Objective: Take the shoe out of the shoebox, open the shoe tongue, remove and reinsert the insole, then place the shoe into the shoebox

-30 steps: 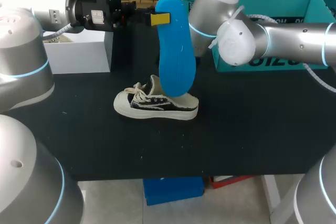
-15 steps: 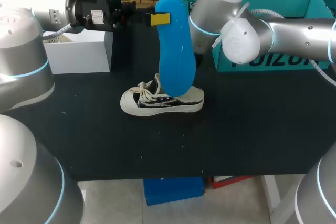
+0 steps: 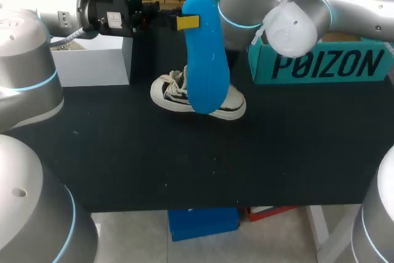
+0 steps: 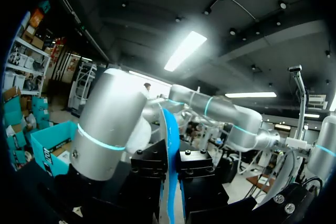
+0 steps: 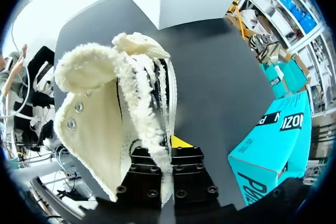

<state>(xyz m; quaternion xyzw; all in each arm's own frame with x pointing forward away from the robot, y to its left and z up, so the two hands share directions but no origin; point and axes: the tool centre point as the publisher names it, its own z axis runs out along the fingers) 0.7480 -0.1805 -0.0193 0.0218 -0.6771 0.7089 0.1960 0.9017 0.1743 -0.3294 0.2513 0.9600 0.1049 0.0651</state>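
A blue insole [image 3: 206, 60] hangs upright over the middle of the table, its top end pinched in my left gripper [image 3: 188, 21], which is shut on it. In the left wrist view the insole's edge [image 4: 169, 192] runs between the black fingers of that gripper [image 4: 169, 163]. Behind the insole is the cream low-top shoe [image 3: 174, 92] with black stripes, toe to the left, held just off the mat. My right gripper [image 5: 167, 148] is shut on the fleecy collar of the shoe [image 5: 105, 119]; in the head view the insole hides this gripper.
The teal shoebox [image 3: 320, 60] stands open at the back right, under my right arm, and also shows beside the gripper [image 5: 273, 145]. A white box [image 3: 92, 60] sits at the back left. The black mat [image 3: 184, 164] covers the table.
My right arm has lifted the shoe off the mat and carried it back and to the right. The left arm and the insole have stayed put.
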